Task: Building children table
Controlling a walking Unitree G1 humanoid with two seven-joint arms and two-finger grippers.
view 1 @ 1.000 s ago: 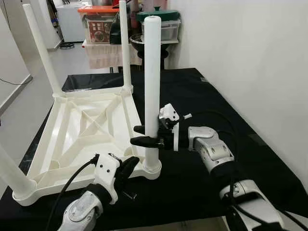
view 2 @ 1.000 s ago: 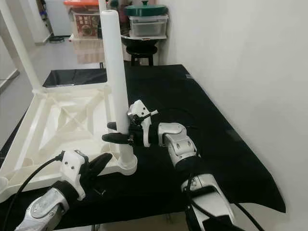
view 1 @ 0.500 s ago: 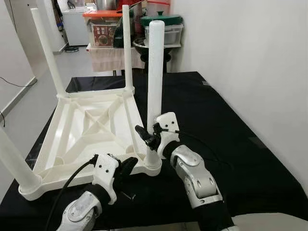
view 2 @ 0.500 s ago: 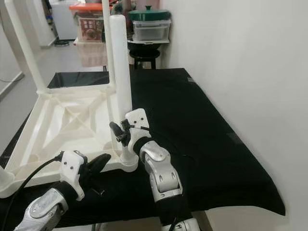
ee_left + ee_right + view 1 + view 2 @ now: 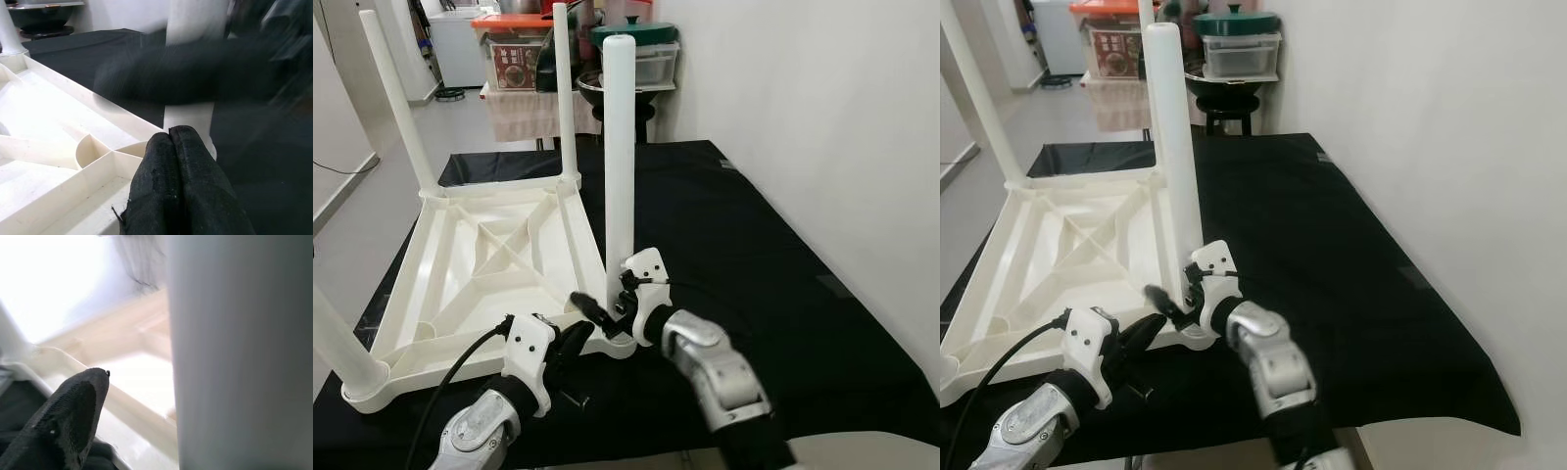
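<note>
Left eye view: the children table (image 5: 489, 264) is seen lying upside down on the black tabletop (image 5: 783, 264), its underside ribs turned up and its legs pointing upward. The near right leg (image 5: 618, 166) is stood upright in the corner socket (image 5: 619, 338), so its long axis is vertical, at right angles to the tabletop. The right gripper (image 5: 607, 311) is placed low at the base of this leg, reaching in from the right; one black finger (image 5: 589, 308) is seen thrust to the left past the near side of the leg, and in the right wrist view the leg fills the frame just beside that finger. The other finger is hidden, so whether the leg is clamped cannot be told. The left gripper (image 5: 570, 343) is held just near of the same corner, its fingers (image 5: 176, 186) pressed together and empty, pointed toward the socket from the near left. Both grippers are thus close to the corner, but the right one is judged nearer to the leg itself. Any coming move is judged to turn on this: the leg lies just far of the right gripper, and force would have to be applied along or around the vertical axis, down into the socket.
</note>
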